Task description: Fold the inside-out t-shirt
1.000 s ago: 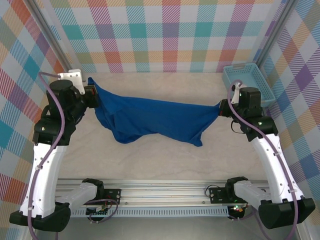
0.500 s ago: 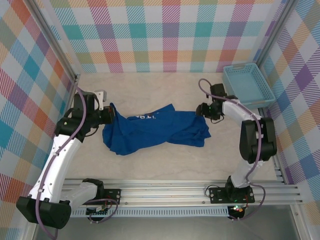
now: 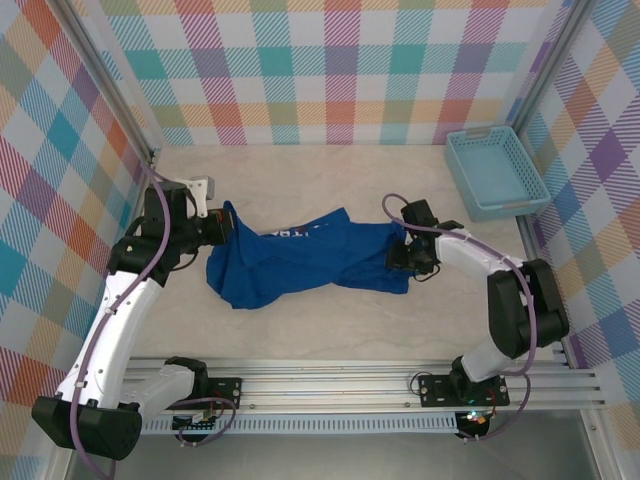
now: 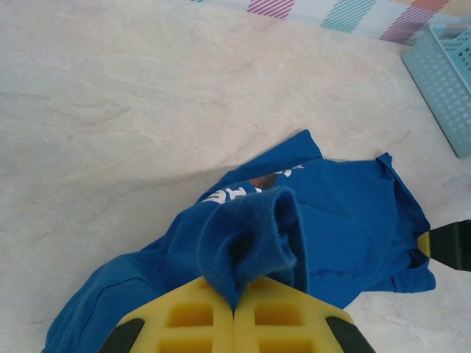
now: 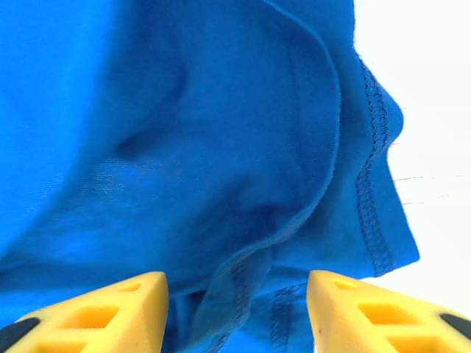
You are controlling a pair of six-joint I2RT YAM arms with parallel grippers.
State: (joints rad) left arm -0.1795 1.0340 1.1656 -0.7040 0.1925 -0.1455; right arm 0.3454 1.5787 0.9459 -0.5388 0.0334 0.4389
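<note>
The inside-out t-shirt (image 3: 310, 258) lies crumpled on the table's middle, royal blue with faint white print near its top edge. My left gripper (image 3: 222, 228) is shut on a bunched fold of the shirt (image 4: 250, 235) at its left end. My right gripper (image 3: 400, 262) hangs open right over the shirt's right end, a stitched hem (image 5: 243, 294) lying between its yellow fingers (image 5: 110, 309). In the left wrist view the shirt (image 4: 353, 213) spreads away to the right.
A light-blue lattice basket (image 3: 495, 172) stands at the back right, also in the left wrist view (image 4: 445, 73). Plaid walls close the table (image 3: 320, 180) in on three sides. A metal rail (image 3: 330, 395) runs along the near edge.
The shirt, stretched in the air between both grippers, came down onto the table. My right gripper let go of it and moved down over its right end.
</note>
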